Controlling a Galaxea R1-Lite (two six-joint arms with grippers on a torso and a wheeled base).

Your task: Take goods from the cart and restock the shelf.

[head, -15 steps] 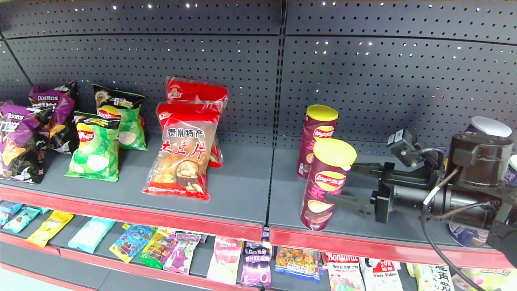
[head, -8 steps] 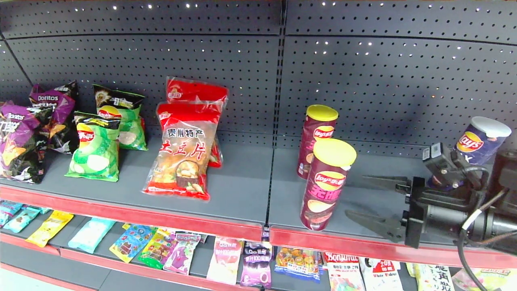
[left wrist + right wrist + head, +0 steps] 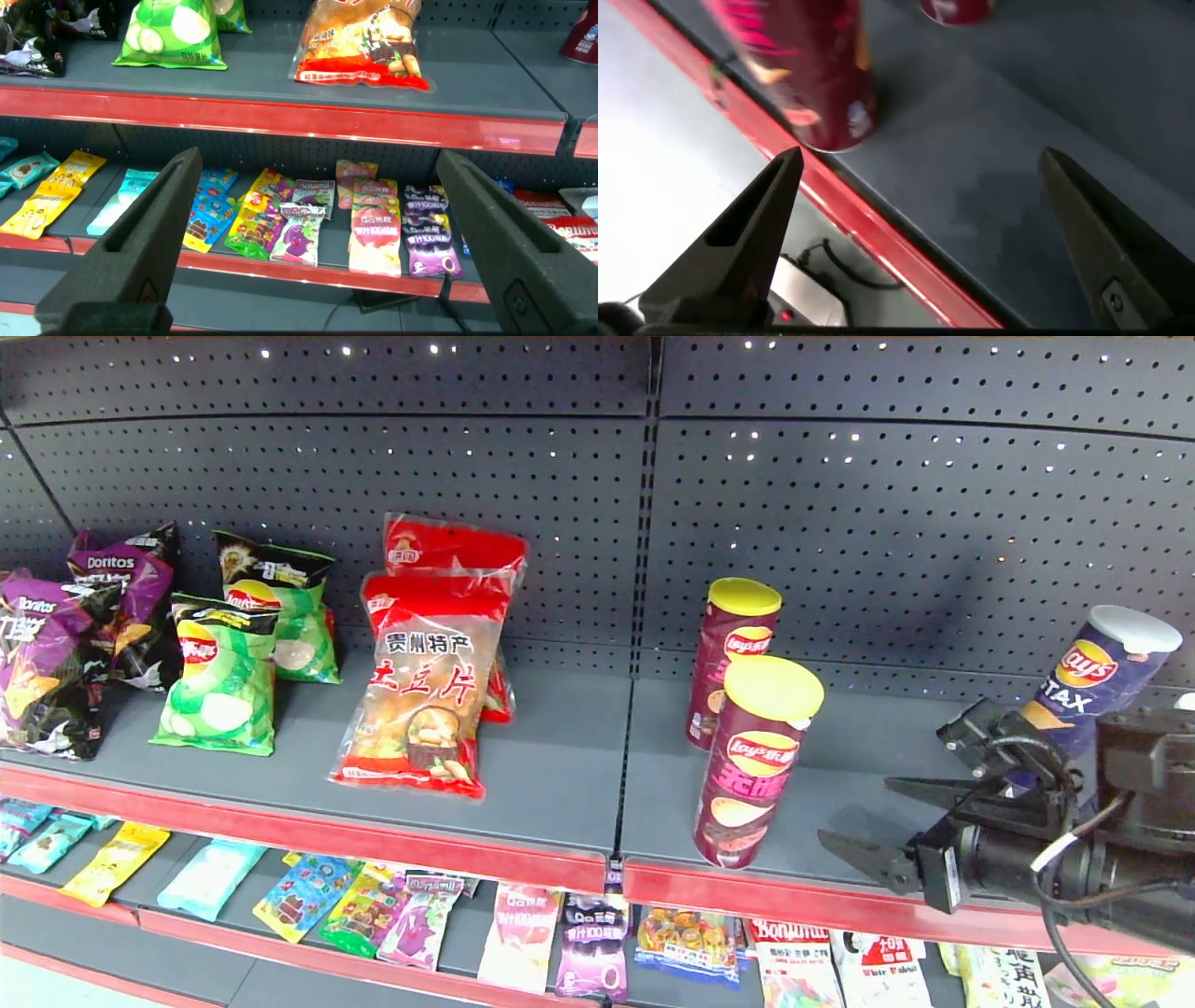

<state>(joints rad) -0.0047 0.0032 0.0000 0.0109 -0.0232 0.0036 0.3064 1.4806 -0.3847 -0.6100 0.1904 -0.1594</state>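
Right gripper [image 3: 854, 810] gapes wide, empty, near the maroon can [image 3: 758, 756] (blue can [image 3: 1097, 672] behind, seemingly tilted).

Seen from the front can [image 3: 758, 761], open shelf board [image 3: 569, 775] runs toward 9 o'clock as far as the red bag [image 3: 425, 695], a gap wide enough for a gripper. At 11 o'clock a second can [image 3: 733, 658] stands just behind and blocks that way. Toward 3 o'clock the board is free up to the blue can [image 3: 1097, 672], which stands at 2 o'clock by the back wall [image 3: 887, 523]. The right gripper [image 3: 854, 814], jaws spread, sits at 4 o'clock, apart from the front can, near the red shelf edge [image 3: 747, 887].
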